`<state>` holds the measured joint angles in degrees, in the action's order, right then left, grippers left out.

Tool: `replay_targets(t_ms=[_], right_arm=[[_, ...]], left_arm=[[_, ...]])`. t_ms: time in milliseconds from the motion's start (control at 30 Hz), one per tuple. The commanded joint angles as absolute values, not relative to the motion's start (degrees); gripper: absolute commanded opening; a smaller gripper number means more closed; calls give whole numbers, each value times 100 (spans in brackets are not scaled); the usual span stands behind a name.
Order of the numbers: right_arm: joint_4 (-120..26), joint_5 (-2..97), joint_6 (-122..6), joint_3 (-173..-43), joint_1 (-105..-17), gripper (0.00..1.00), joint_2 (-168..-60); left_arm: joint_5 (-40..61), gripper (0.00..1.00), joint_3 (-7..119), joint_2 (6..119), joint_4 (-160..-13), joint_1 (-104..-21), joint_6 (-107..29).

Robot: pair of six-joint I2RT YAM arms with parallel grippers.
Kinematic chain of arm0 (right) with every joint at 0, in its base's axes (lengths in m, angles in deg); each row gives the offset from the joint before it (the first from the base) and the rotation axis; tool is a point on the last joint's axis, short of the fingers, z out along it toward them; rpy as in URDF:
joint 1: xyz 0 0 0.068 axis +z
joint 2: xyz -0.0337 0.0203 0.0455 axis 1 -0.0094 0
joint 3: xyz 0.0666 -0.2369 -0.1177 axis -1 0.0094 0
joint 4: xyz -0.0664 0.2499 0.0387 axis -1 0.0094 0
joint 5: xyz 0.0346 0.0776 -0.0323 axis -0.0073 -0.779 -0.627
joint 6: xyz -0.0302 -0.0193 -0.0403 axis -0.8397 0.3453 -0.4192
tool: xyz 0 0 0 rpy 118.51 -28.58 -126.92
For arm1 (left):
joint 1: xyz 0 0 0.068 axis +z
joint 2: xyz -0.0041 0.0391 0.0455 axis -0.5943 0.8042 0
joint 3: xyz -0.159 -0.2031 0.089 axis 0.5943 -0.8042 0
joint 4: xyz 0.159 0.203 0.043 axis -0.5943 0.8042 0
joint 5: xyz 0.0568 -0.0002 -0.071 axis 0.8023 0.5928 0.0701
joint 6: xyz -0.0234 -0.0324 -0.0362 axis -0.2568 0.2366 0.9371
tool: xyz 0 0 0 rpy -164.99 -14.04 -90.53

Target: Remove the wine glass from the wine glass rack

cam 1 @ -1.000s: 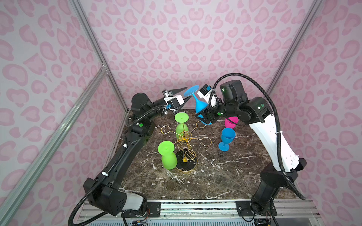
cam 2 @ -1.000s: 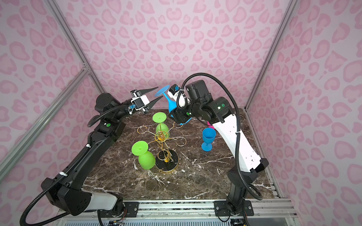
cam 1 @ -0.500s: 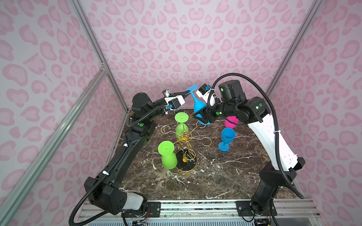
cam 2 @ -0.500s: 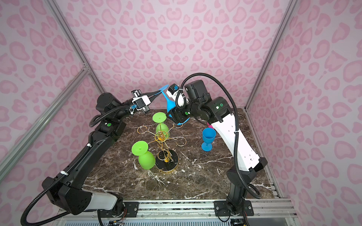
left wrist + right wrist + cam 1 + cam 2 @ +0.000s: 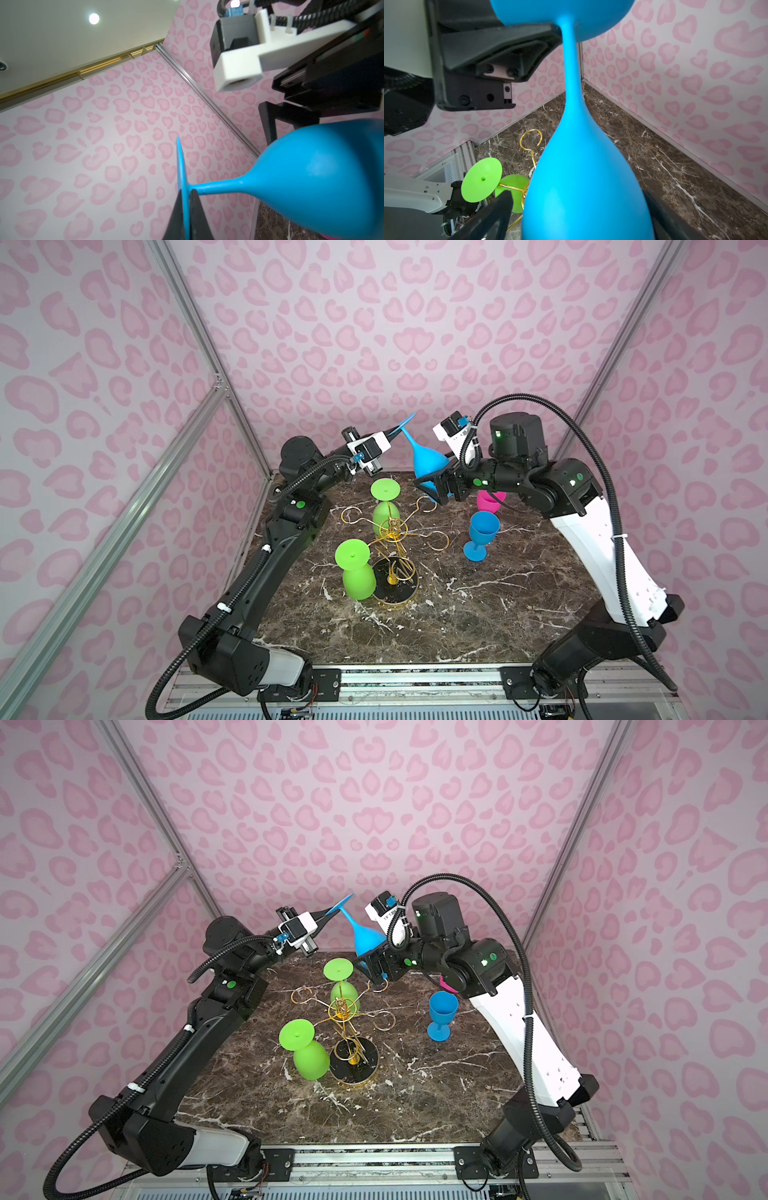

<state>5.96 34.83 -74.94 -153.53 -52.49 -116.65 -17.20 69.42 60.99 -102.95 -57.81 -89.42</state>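
The left end effector (image 5: 185, 194) is clamped flat on the rim of the foot of the blue wine glass (image 5: 428, 460), its two fingers pinching the thin disc. The right end effector (image 5: 434, 489) brackets the bowl with its jaws spread. In the right wrist view a gap shows beside one finger (image 5: 500, 207), so it reads as released rather than gripping.

The glass hangs in the air over the far middle of the surface (image 5: 478, 614), tilted, foot up and bowl down, clear of the wine glass rack (image 5: 390, 526) and well above a bare far hook. Two green glasses (image 5: 357, 572) hang on the rack's left and far arms. A blue goblet (image 5: 480, 533) and a pink glass (image 5: 490, 499) stand to the right.

This looks like a handover, with the glass already unhooked. Next, the right arm should back straight off the bowl without nudging it, since a pinch on the thin foot gives little hold against twisting.
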Motion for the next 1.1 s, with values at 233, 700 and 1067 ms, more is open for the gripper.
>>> replay_targets(t_ms=[233, 700, 1067], right_arm=[[-1580, 2538, -6602, -13700, -5935, 98, -10306], [-3872, 1983, -5407, -11962, -6818, 63, -9396], [-4025, 2245, -5466, -12626, -6283, 58, -10363]], left_arm=[[-981, 3, 7135, 6099, -10445, -5507, -7587], [-1225, 3, 7197, 6045, -10493, -5193, -5561], [-1159, 3, 7165, 5994, -10586, -5180, -5159]])
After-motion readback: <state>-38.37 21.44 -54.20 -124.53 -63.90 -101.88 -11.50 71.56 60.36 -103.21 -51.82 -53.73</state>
